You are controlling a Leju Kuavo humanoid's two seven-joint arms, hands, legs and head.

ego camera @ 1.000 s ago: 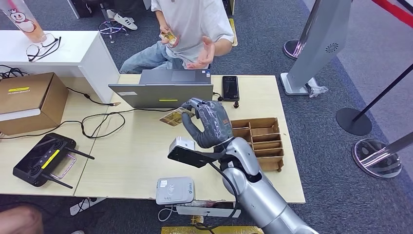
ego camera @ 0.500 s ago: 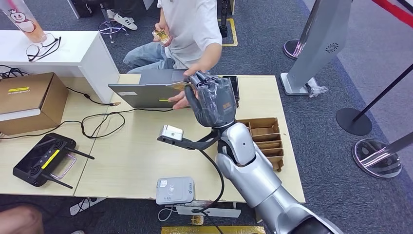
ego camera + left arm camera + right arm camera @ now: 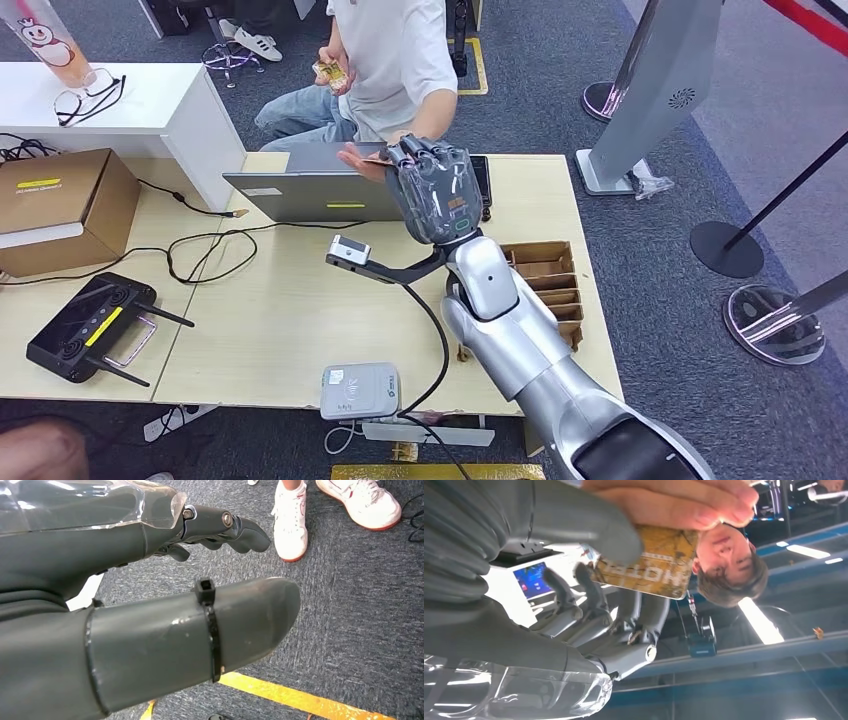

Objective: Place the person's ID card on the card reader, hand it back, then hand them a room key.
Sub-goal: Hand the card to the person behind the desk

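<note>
Pinching the room key [image 3: 646,562], the right hand's [image 3: 432,190] fingers [image 3: 594,592] meet the person's hand [image 3: 674,502].

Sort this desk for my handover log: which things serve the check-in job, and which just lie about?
Job: card held by right hand, touched by person's hand; card reader; card tray.
Lying about: laptop, phone, cardboard box, remote controller, glasses.

right hand [image 3: 436,195]: matt dark grey plastic under glossy clear film | right arm [image 3: 520,350]: smooth brushed silver metal | room key [image 3: 649,562]: glossy printed gold card | tabletop [image 3: 270,320]: pale matt wood laminate | box at left edge [image 3: 60,205]: brown matt cardboard | card reader at near edge [image 3: 359,390]: smooth grey-white plastic | floor [image 3: 350,605]: rough grey carpet
</note>
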